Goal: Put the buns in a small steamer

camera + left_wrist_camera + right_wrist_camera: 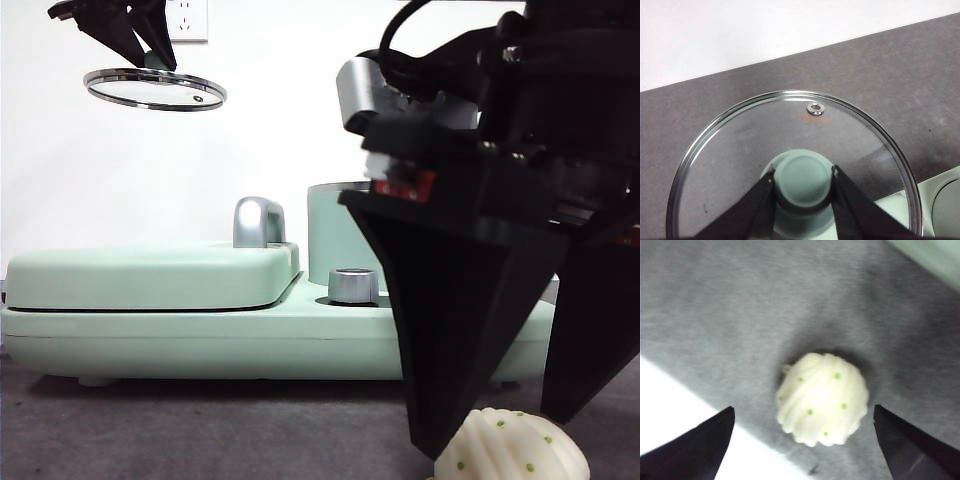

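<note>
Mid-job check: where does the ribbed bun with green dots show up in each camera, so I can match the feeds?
Front view: ribbed bun at the bottom edge, right of centre, between the right gripper jaws.
Left wrist view: not in it; the left gripper holds the glass lid by its knob.
Right wrist view: bun centred on the grey mat, between open jaws.
Shared landmark: the grey mat.

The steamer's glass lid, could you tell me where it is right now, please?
The glass lid hangs in the air at the front view's upper left, above the griddle lid, with the left gripper shut on its green knob.
</note>
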Controlling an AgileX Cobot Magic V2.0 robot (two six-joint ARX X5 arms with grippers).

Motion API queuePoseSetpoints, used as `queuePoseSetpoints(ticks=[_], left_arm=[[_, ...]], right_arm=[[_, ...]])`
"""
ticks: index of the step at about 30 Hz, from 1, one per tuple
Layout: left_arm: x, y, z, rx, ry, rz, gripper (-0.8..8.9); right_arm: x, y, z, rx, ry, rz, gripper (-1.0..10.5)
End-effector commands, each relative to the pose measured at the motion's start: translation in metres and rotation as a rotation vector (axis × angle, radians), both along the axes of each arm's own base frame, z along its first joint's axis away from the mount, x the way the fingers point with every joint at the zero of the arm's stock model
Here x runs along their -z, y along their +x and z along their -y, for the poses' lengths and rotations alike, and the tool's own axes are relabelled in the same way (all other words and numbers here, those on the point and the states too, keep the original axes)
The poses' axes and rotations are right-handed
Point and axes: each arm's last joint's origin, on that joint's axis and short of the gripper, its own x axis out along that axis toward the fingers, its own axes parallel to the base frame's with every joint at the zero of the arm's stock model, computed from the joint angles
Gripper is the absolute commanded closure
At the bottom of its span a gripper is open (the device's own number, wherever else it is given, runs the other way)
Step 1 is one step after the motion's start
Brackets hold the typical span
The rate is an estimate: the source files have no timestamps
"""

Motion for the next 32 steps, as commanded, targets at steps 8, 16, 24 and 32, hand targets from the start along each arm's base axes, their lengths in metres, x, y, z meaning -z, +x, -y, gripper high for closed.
queuePoseSetpoints(ticks=[8, 16, 24, 32], left_arm=[[-0.013, -0.002, 0.001, 0.002, -0.018, 0.057, 8.03], [-0.013, -0.002, 0.001, 0.001, -0.019, 0.055, 8.03], [-0.013, -0.002, 0.001, 0.001, -0.019, 0.053, 8.03], [-0.013, -0.002, 0.001, 0.001, -0.019, 0.053, 8.03]], right_arm=[[0.005, 0.009, 0.002, 0.047, -0.014, -0.02, 5.4], [0.019, 0.015, -0.001, 0.025, -0.058, -0.052, 7.0], [0.016, 0.015, -0.003, 0.019, -0.04, -0.063, 8.5], [-0.034, 0.026, -0.013, -0.031, -0.051, -0.051, 8.5]])
